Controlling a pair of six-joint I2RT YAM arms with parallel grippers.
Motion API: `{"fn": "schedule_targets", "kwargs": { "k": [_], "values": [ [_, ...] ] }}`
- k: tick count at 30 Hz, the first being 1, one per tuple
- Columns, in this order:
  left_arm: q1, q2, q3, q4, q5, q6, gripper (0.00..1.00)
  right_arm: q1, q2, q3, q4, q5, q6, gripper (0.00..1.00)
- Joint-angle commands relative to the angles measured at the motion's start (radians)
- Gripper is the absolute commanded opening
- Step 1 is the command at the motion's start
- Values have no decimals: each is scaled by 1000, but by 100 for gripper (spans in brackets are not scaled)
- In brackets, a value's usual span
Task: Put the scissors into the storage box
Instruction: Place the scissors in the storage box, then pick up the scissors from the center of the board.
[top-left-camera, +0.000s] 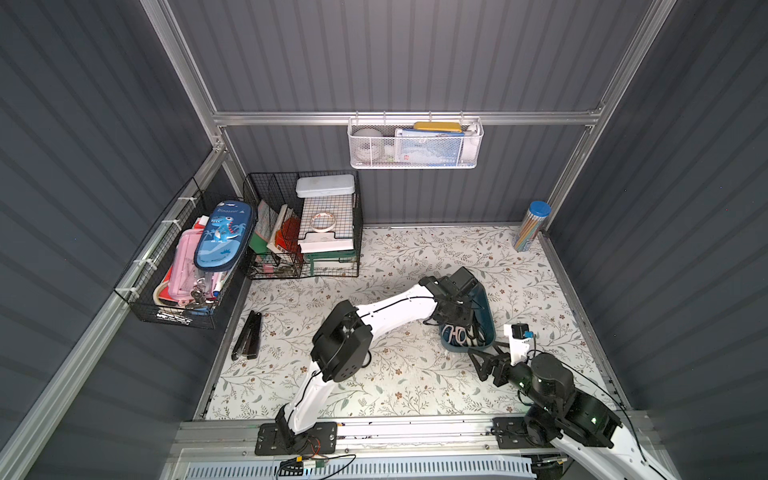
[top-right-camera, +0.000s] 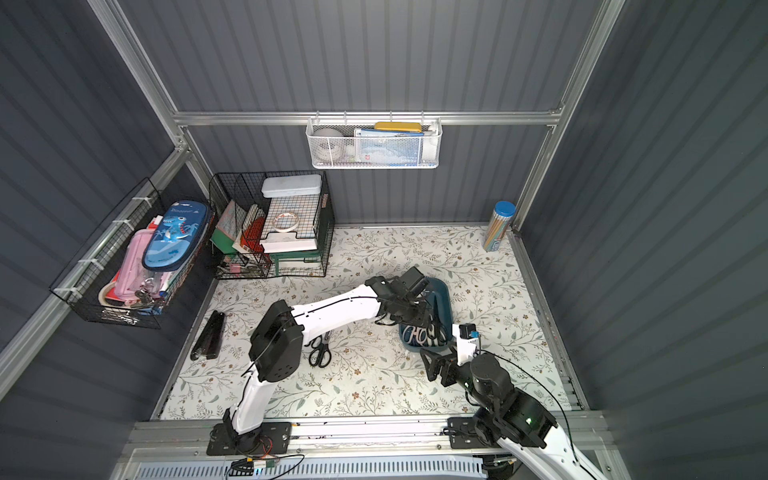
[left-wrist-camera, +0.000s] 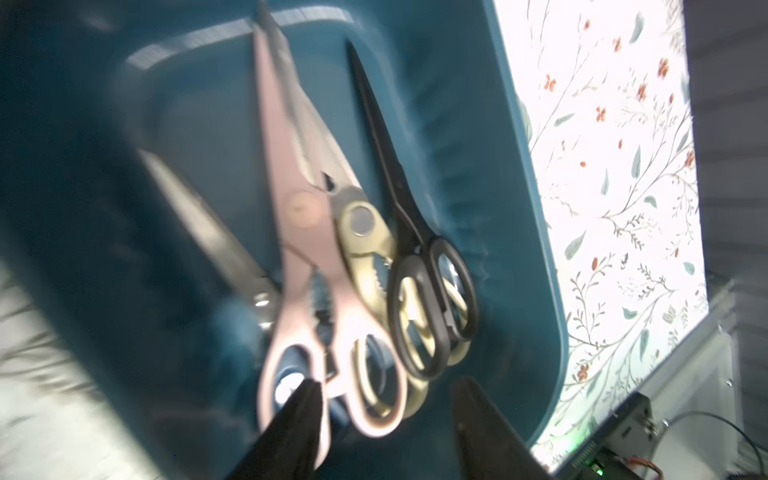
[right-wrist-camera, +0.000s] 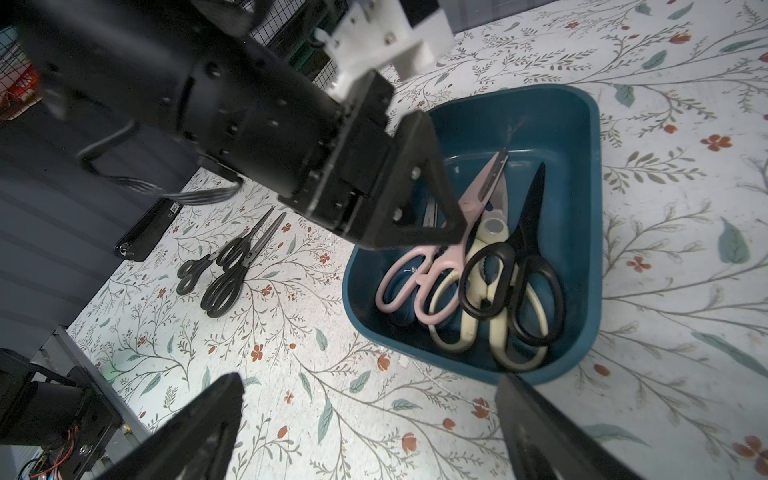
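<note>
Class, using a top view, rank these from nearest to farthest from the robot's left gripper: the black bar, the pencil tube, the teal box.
1. Teal box: directly beneath the left gripper.
2. Pencil tube: back corner, on the robot's right.
3. Black bar: by the table's left edge.

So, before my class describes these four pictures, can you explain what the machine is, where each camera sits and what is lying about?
It is two robot arms on a flowered table. Two pictures look down from overhead; the other two come from a camera on each wrist. The left gripper hangs open over a teal storage box and holds nothing. Inside lie pink scissors, pale-yellow shears and a black-handled pair. Three black-handled pairs wait on the table near a long black bar. The right gripper is open, empty, near the box.
</note>
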Motion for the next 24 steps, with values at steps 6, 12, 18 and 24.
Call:
{"fn": "schedule_targets", "kwargs": {
  "k": [6, 12, 18, 24],
  "values": [
    [119, -370, -295, -44, -274, 27, 60, 8, 135, 1, 75, -82, -30, 99],
    [287, -600, -601, -174, -320, -8, 57, 60, 332, 44, 163, -173, -87, 99],
    [394, -741, -827, -216, -236, -30, 55, 226, 571, 118, 212, -55, -217, 99],
    [396, -726, -926, -159, -116, -45, 50, 321, 657, 115, 258, 56, -237, 99]
  ]
}}
